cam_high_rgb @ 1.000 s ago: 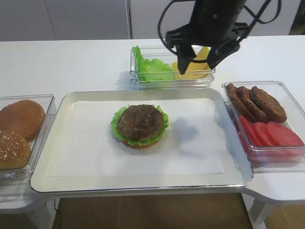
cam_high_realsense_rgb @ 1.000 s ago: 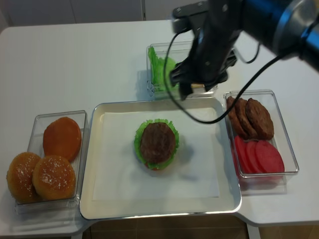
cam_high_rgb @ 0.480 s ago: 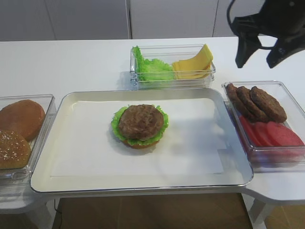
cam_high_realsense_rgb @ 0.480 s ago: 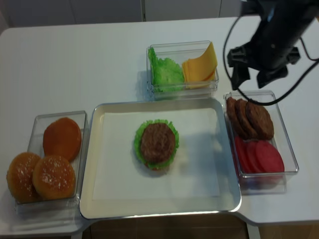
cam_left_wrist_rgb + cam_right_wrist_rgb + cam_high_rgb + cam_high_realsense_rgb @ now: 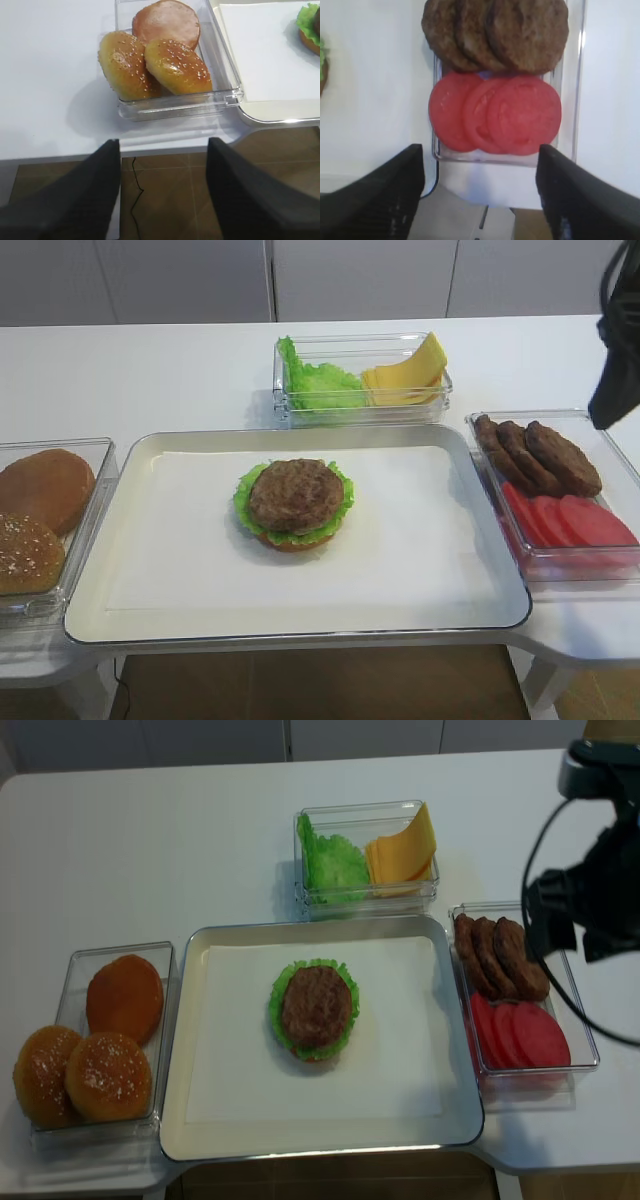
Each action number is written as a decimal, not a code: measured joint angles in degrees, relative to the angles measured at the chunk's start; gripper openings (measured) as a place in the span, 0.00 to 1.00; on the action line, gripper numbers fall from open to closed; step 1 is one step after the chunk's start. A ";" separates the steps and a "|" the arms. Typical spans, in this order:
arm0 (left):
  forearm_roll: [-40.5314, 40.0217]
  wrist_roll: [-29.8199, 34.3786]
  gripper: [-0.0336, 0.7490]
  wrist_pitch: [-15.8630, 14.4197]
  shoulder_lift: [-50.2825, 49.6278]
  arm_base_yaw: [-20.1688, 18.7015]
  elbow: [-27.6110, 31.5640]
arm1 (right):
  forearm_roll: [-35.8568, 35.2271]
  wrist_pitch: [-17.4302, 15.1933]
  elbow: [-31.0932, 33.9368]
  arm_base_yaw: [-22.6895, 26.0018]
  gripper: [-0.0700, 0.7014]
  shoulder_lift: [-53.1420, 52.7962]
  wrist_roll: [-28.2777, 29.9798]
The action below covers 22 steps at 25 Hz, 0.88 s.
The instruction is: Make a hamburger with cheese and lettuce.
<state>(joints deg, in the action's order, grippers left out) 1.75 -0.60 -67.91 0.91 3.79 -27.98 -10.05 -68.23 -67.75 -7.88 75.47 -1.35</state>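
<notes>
Hamburger (image 5: 294,502): a bun base, a frilly green lettuce rim and a brown patty on top, sitting near the middle of the paper-lined metal tray (image 5: 100,610); no cheese on it.
Bun box (image 5: 72,570): clear container touching the tray's left edge, holding three brown buns (image 5: 108,1073), two of them seeded.
Left gripper (image 5: 163,195): seen only from its wrist camera, dark fingers (image 5: 75,200) spread apart with nothing between them, hanging over the table edge just in front of the bun box.
Lettuce and cheese box (image 5: 440,405): just behind the tray's far edge; green lettuce (image 5: 318,385) in its left half, the cheese (image 5: 410,378) stacked pale yellow in its right half, one corner leaning above the rim.
Patty and tomato box (image 5: 610,565): touching the tray's right edge; three patties (image 5: 540,455) at the back, red tomato slices (image 5: 565,520) in front.
Right gripper (image 5: 480,195): above the patty and tomato box, jaws wide apart and empty.
</notes>
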 joint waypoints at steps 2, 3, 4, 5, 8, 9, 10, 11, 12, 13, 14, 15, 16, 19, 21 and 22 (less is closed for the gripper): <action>0.00 0.00 0.56 0.00 0.00 0.00 0.00 | 0.00 0.00 3.26 0.00 0.79 -4.43 -1.22; 0.00 0.00 0.56 0.00 0.00 0.00 0.00 | 0.00 0.00 4.99 0.00 0.79 -6.96 -1.45; 0.00 0.00 0.56 0.00 0.00 0.00 0.00 | 0.00 -0.24 6.66 0.00 0.79 -9.10 -1.69; 0.00 0.00 0.56 0.00 0.00 0.00 0.00 | 0.00 -0.47 7.99 0.00 0.79 -11.62 -1.69; 0.00 0.00 0.56 0.00 0.00 0.00 0.00 | 0.00 -1.80 12.80 0.00 0.79 -18.58 -1.89; 0.00 0.00 0.56 0.00 0.00 0.00 0.00 | 0.00 -2.14 14.06 0.00 0.79 -20.94 -1.89; 0.00 0.00 0.56 0.00 0.00 0.00 0.00 | 0.00 -2.59 15.53 0.00 0.79 -23.23 -1.89; 0.00 0.00 0.56 0.00 0.00 0.00 0.00 | 0.10 -2.96 16.80 0.00 0.79 -25.48 -1.89; 0.00 0.00 0.56 0.00 0.00 0.00 0.00 | 0.48 -3.26 17.85 0.00 0.79 -27.27 -1.89; 0.00 0.00 0.56 0.00 0.00 0.00 0.00 | 0.77 -3.26 18.63 0.00 0.79 -29.42 -1.89; 0.00 0.00 0.56 0.00 0.00 0.00 0.00 | 1.30 -3.40 19.50 0.00 0.79 -31.51 -1.89; 0.00 0.00 0.56 0.00 0.00 0.00 0.00 | 1.71 -3.40 20.32 0.00 0.79 -33.24 -1.89; 0.00 0.00 0.56 0.00 0.00 0.00 0.00 | 2.17 -3.52 20.95 0.00 0.78 -35.24 -1.89; 0.00 0.00 0.56 0.00 0.00 0.00 0.00 | 3.19 -3.77 22.99 0.00 0.78 -40.55 -1.91; 0.00 0.00 0.56 0.00 0.00 0.00 0.00 | 3.54 -3.90 24.33 0.04 0.78 -44.08 -1.91; 0.00 0.00 0.56 0.00 0.00 0.00 0.00 | 3.65 -3.90 25.12 0.13 0.78 -45.46 -1.91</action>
<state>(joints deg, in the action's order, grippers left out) 1.75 -0.60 -67.91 0.91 3.79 -27.98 -6.39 -72.13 -42.64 -7.75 30.01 -3.26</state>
